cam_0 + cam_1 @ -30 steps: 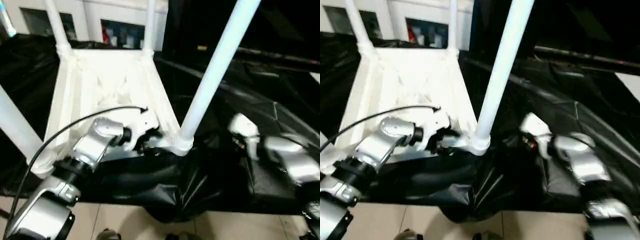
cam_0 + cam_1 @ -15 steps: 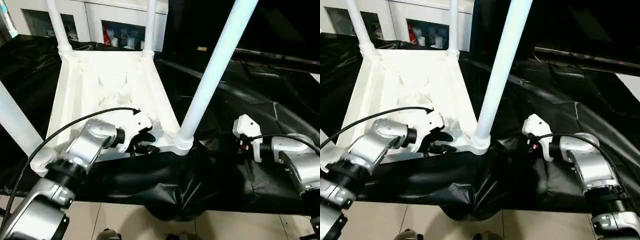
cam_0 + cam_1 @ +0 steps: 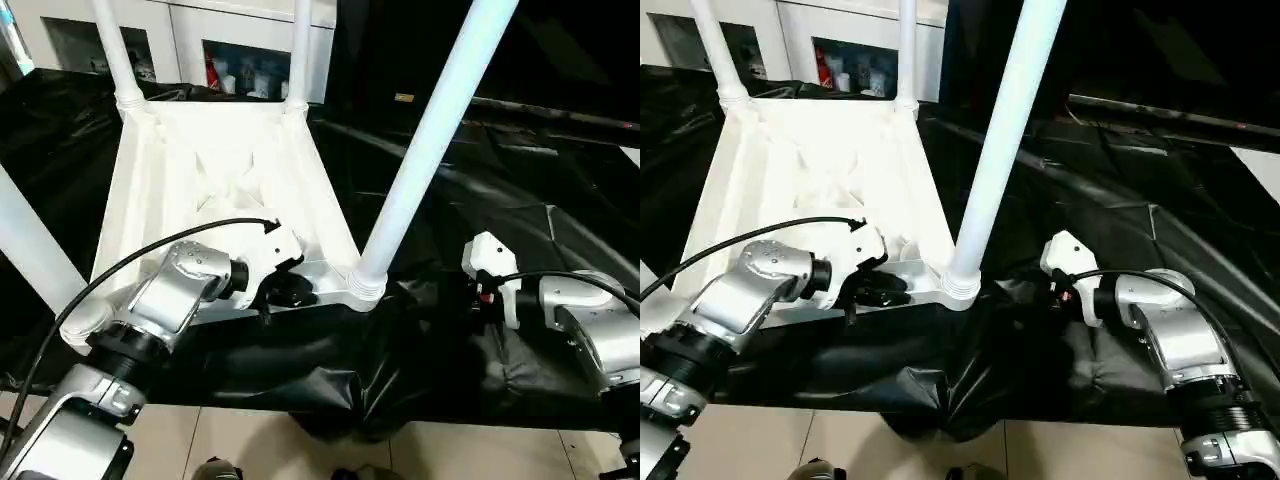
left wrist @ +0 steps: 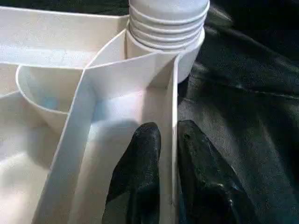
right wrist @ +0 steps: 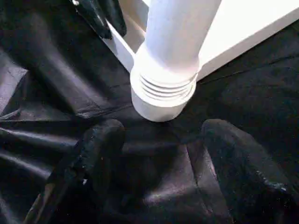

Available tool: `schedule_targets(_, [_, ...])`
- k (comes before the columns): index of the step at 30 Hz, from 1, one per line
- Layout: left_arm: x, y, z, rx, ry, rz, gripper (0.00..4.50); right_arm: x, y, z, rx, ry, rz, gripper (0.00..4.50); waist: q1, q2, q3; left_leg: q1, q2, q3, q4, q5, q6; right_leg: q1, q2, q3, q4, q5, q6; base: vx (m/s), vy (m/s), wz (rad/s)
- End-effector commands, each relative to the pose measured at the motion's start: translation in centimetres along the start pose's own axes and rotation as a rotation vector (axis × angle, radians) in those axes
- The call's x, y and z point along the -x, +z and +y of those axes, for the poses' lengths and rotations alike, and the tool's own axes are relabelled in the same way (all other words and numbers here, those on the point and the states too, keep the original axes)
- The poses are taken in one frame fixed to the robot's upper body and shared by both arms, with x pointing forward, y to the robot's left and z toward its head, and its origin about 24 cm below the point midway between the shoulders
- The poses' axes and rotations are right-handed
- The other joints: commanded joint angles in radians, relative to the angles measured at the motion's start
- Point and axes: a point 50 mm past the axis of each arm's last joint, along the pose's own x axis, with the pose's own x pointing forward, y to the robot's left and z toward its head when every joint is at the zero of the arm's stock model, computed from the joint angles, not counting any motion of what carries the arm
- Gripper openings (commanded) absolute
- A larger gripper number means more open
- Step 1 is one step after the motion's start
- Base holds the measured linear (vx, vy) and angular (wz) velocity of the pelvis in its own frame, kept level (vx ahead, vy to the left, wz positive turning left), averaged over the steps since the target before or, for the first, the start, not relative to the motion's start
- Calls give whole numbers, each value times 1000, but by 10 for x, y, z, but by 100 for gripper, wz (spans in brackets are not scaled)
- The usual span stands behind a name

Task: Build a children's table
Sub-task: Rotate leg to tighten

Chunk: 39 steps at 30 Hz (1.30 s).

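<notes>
Four white tapered tube legs (image 3: 430, 140) stand in the upturned white plastic tabletop (image 3: 215, 170) on black drape (image 3: 480, 200); left gripper (image 4: 168, 140) apparently pinches its side wall, right gripper (image 5: 159, 154) open.

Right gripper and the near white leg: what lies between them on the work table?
Only bare, wrinkled black cloth. In the right wrist view the right gripper stands open short of the leg, with nothing else on that stretch.
</notes>
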Motion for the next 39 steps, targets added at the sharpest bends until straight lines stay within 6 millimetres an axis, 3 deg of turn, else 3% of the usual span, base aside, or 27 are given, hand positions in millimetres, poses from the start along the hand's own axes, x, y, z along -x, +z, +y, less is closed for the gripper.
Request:
schedule_targets(1, [-2,-8,-4,7,-16,49,45,3,4,-2,18,-4,9,315,5,1,-66,9,24,-8,-71,-264,24,46,-59,39,-87,-402,-138,0,0,0])
schedule_targets(8, [-2,-9,-4,0,-19,62,2,2,5,-2,7,9,-4,315,5,1,-65,9,23,-8,-71,-267,24,46,-60,39,-88,-410,-134,0,0,0])
schedule_targets(15, [-1,-12,-6,-7,-35,82,0,-10,7,2,-50,15,-60,387,2,1,-68,8,25,-7,-71,-251,22,45,-59,39,-81,-357,-154,0,0,0])
schedule_targets(20, [-4,-12,-9,-14,-46,57,0,-32,10,0,-8,-70,-92,387,-1,3,-68,11,23,-7,-73,-261,5,43,-59,39,-81,-363,-156,0,0,0])
schedule_targets(39, [-6,-11,-7,15,-29,9,0,-64,13,-2,-35,-83,-127,387,-1,5,-67,13,24,-6,-75,-270,-4,44,-61,43,-78,-346,-165,0,0,0])
